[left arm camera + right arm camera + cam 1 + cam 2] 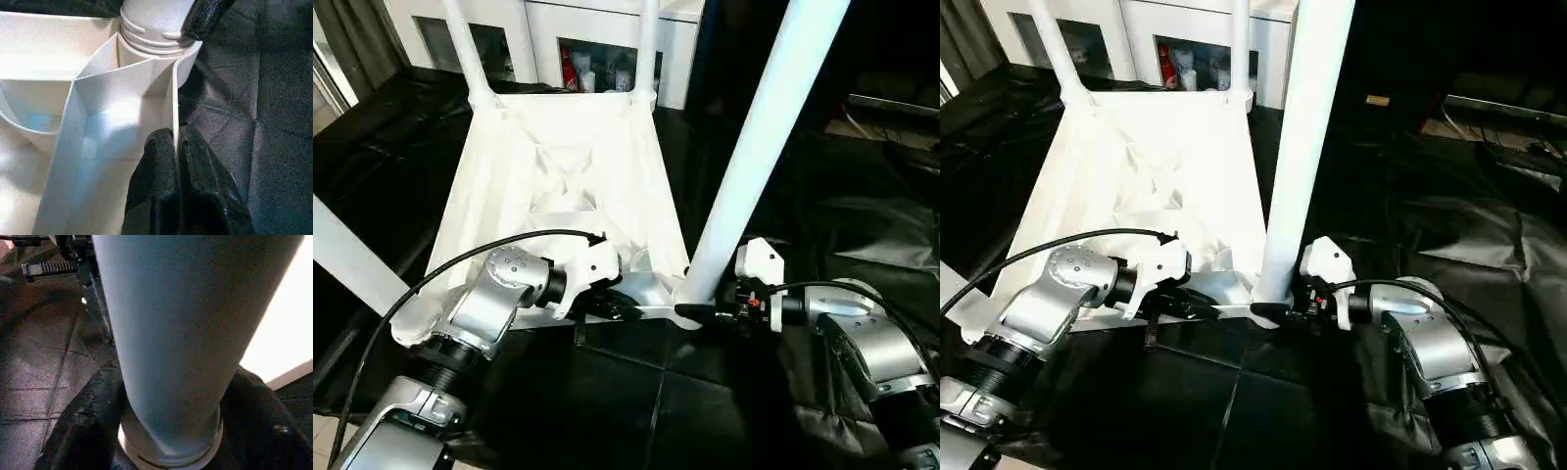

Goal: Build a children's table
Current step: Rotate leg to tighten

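Observation:
The white tabletop (568, 166) lies upside down on the black-draped work table. Two tube legs (465, 49) (648, 44) stand in its far corner sockets. A third leg (342, 257) slants out from the near left corner. The fourth leg (754, 137) rises from the near right socket (156, 29). My right gripper (700, 313) is shut on this leg's base, one black finger (88, 421) on each side of the tube. My left gripper (175, 134) is shut on the tabletop's thin near rim (173, 98), just left of that socket.
White cabinets (597, 69) with bottles stand beyond the far edge. Black cloth (862, 215) covers the work table to the right, with cables and gear (891, 103) at the far right. A black cable (460, 259) loops over my left forearm.

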Controlling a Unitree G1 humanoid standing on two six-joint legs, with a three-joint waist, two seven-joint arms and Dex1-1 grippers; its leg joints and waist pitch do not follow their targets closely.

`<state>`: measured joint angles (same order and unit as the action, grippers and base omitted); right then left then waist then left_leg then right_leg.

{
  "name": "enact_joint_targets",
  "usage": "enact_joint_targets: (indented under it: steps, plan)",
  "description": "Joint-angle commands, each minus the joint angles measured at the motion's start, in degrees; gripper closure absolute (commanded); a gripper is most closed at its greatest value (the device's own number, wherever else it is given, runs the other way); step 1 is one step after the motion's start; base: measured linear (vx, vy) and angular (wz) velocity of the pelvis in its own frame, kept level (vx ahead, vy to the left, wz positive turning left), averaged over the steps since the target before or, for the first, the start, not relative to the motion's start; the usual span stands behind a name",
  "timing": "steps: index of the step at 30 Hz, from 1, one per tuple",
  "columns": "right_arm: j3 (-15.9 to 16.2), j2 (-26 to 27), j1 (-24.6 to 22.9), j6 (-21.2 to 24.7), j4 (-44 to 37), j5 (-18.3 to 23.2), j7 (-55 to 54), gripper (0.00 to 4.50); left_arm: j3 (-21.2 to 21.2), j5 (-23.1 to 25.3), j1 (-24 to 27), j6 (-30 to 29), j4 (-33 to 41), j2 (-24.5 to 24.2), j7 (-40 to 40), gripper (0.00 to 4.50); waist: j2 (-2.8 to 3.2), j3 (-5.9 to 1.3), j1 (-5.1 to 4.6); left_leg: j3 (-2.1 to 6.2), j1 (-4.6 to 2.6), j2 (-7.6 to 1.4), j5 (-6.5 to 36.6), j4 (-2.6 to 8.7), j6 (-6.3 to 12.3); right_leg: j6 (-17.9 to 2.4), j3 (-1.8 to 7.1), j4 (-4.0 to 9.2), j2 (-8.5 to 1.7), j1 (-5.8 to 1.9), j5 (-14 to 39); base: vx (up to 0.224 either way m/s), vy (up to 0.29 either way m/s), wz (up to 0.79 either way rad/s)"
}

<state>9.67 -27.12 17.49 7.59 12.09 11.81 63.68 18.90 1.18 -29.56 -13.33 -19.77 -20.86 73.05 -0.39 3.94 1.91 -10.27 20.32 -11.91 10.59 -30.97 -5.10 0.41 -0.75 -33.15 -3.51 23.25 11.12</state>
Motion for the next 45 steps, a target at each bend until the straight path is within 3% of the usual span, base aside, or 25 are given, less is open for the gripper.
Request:
enact_joint_targets:
  steps: [1, 5, 7, 11, 13, 14, 17, 20, 22, 23, 26, 29, 32, 34, 36, 39, 40, 43, 45]
  plan:
    - [0.68, 0.63, -1.86, 1.28, -0.57, 1.08, 0.20, 1.99, 2.21, -0.80, 2.32, -1.14, -2.53, 1.04, 0.10, 4.50, -0.53, -2.48, 0.08, -0.45, 0.03, -0.83, 4.86, 2.08, 7.29, -16.11, 1.44, 2.40, -2.64, -3.07, -1.17, 0.000, 0.000, 0.00]
    - [-0.12, 2.29, -3.51, 1.33, -0.75, 1.70, -2.00, 2.21, 2.02, 0.45, 2.05, -0.57, -3.88, 2.21, -3.05, 4.50, -0.60, -2.36, 0.11, -0.46, -0.05, -0.91, 6.27, 2.17, 6.91, -15.91, 1.43, 2.66, -2.75, -2.97, 0.74, 0.000, 0.000, 0.00]
    - [-0.97, 4.45, -4.77, 1.02, -0.08, 1.78, -5.16, 2.32, 1.65, 1.59, 1.56, -0.80, -5.45, 4.12, -7.13, 4.50, -0.54, -2.08, 0.08, -0.49, -0.17, -1.00, 8.70, 2.43, 5.79, -15.24, 1.50, 3.27, -2.83, -2.70, 5.16, 0.000, 0.000, 0.00]
    - [-1.90, 9.27, -5.33, 2.36, 3.43, -0.91, -15.26, 2.42, 0.88, 3.94, -0.25, -2.02, -9.40, 8.56, -16.47, 4.50, -0.70, -1.74, -0.06, -0.13, -0.22, -0.91, 13.27, 2.97, 3.12, -12.20, 1.42, 4.28, -3.05, -2.42, 16.62, 0.000, 0.000, 0.00]
    - [-2.36, 13.48, -4.96, 4.70, 5.90, -3.81, -25.18, 2.45, -0.08, 5.23, -2.33, -3.11, -13.00, 12.45, -24.04, 4.50, -0.58, -1.57, -0.28, 0.08, -0.34, -0.82, 16.24, 3.21, 1.53, -9.81, 1.48, 4.86, -3.02, -1.93, 22.72, 0.000, 0.000, 0.00]
    - [-2.36, 13.48, -4.96, 4.70, 5.90, -3.81, -25.18, 2.45, -0.08, 5.23, -2.33, -3.11, -13.00, 12.45, -24.04, 4.50, -0.76, -1.54, -0.39, 0.23, -0.18, -0.55, 17.08, 3.38, 0.91, -8.20, 1.44, 5.07, -2.94, -1.92, 25.24, 0.000, 0.000, 0.00]
    - [-4.93, 22.29, -3.82, 9.19, 6.98, -5.52, -40.54, 2.46, -0.77, 6.37, -5.04, -4.45, -16.54, 18.36, -31.34, 4.50, -0.50, -1.41, -0.55, 0.57, -0.51, -0.39, 19.84, 3.54, 0.18, -5.19, 1.49, 5.93, -3.12, -1.09, 31.94, 0.000, 0.000, 0.00]
    - [-4.41, 24.80, -2.93, 9.06, 7.37, -6.55, -43.32, 2.46, -0.25, 6.76, -5.50, -4.30, -16.81, 20.05, -31.72, 4.50, -0.54, -1.48, -0.61, 0.94, -0.54, -0.33, 22.08, 3.72, 0.06, -2.99, 1.31, 6.44, -3.14, -0.88, 34.84, 0.000, 0.000, 0.00]
    - [-3.62, 24.95, -2.53, 8.05, 7.68, -7.21, -42.90, 2.46, 0.20, 6.86, -5.48, -4.18, -16.62, 20.23, -30.96, 4.50, -0.47, -1.49, -0.63, 0.96, -0.59, -0.35, 22.85, 3.75, 0.30, -2.63, 1.34, 6.59, -3.14, -0.68, 34.92, 0.000, 0.000, 0.00]
    - [-3.09, 24.78, -2.15, 6.94, 8.05, -7.84, -42.57, 2.46, 0.71, 6.85, -5.37, -4.08, -16.25, 20.09, -29.81, 4.50, -0.46, -1.57, -0.61, 1.01, -0.52, -0.35, 23.17, 3.79, 0.46, -2.47, 1.34, 6.57, -3.17, -0.71, 34.66, 0.000, 0.000, 0.00]
    - [-3.89, 22.89, -1.75, 7.23, 7.52, -6.01, -38.87, 1.76, 1.59, 6.88, -4.69, -3.18, -15.66, 17.82, -26.06, 4.50, -0.62, -1.79, -0.54, 0.96, -0.19, -0.42, 22.42, 3.87, 1.15, -2.94, 1.39, 6.31, -3.16, -0.90, 32.05, 0.000, 0.000, 0.00]
    - [-2.81, 19.72, -1.78, 6.89, 5.82, -5.70, -32.92, 1.57, 2.36, 6.31, -3.96, -3.04, -14.33, 15.39, -21.28, 4.50, -0.57, -1.94, -0.48, 0.80, 0.18, -0.65, 20.39, 3.85, 1.67, -4.49, 1.47, 5.85, -3.16, -1.24, 27.29, 0.000, 0.000, 0.00]
    - [-1.39, 16.85, -2.07, 6.35, 4.50, -5.56, -27.70, 1.57, 2.66, 5.96, -3.53, -2.91, -13.30, 13.77, -18.52, 4.50, -0.69, -2.20, -0.34, 0.54, 0.39, -0.72, 17.72, 3.56, 2.25, -6.51, 1.59, 5.28, -3.13, -1.73, 22.28, 0.000, 0.000, 0.00]
    - [-0.44, 11.19, -2.53, 4.77, 2.34, -3.77, -17.48, 1.57, 3.42, 5.02, -2.68, -2.58, -11.04, 9.97, -12.05, 4.50, -0.73, -2.28, -0.22, 0.41, 0.33, -0.87, 16.85, 3.38, 2.89, -7.67, 1.59, 5.10, -3.07, -1.99, 20.15, 0.000, 0.000, 0.00]
    - [-0.96, 9.34, -2.32, 4.63, 1.66, -2.35, -14.08, 1.57, 3.80, 4.57, -2.39, -2.15, -10.46, 8.27, -9.14, 4.50, -0.62, -2.45, -0.17, 0.14, 0.22, -0.89, 15.75, 3.19, 3.51, -9.03, 1.71, 4.93, -3.08, -1.88, 18.05, 0.000, 0.000, 0.00]
    - [-1.25, 5.87, -2.13, 4.74, 0.09, 0.08, -6.98, 1.57, 4.11, 3.60, -1.72, -0.03, -9.47, 5.56, -4.24, 4.50, -0.44, -2.90, 0.09, -0.03, 0.12, -0.96, 11.34, 2.84, 4.31, -11.70, 1.54, 4.11, -2.93, -2.36, 10.43, 0.000, 0.000, 0.00]
    - [-1.41, 4.89, -2.07, 4.63, -0.01, 0.62, -5.14, 1.57, 4.21, 3.06, -1.45, 0.31, -8.98, 4.65, -2.44, 4.50, -0.52, -3.03, 0.02, 0.04, 0.47, -0.87, 9.21, 2.69, 4.80, -12.71, 1.40, 3.51, -2.81, -2.86, 6.43, 0.000, 0.000, 0.00]
    - [-1.85, 3.50, -1.66, 4.59, 0.40, 1.19, -2.66, 1.57, 4.38, 1.98, -0.94, 0.06, -7.74, 2.94, 0.62, 4.50, -0.26, -3.36, 0.12, -0.20, 0.08, -0.94, 5.99, 2.27, 6.31, -15.57, 1.34, 2.67, -2.70, -2.90, -1.89, 0.000, 0.000, 0.00]
    - [-1.83, 2.19, -1.28, 4.20, 1.13, 1.52, -0.57, 1.57, 4.27, 1.32, -0.66, -0.49, -6.89, 1.70, 2.05, 4.50, -0.33, -3.36, 0.20, -0.18, 0.06, -0.92, 5.85, 2.22, 6.61, -16.25, 1.25, 2.50, -2.77, -3.11, -2.80, 0.000, 0.000, 0.00]
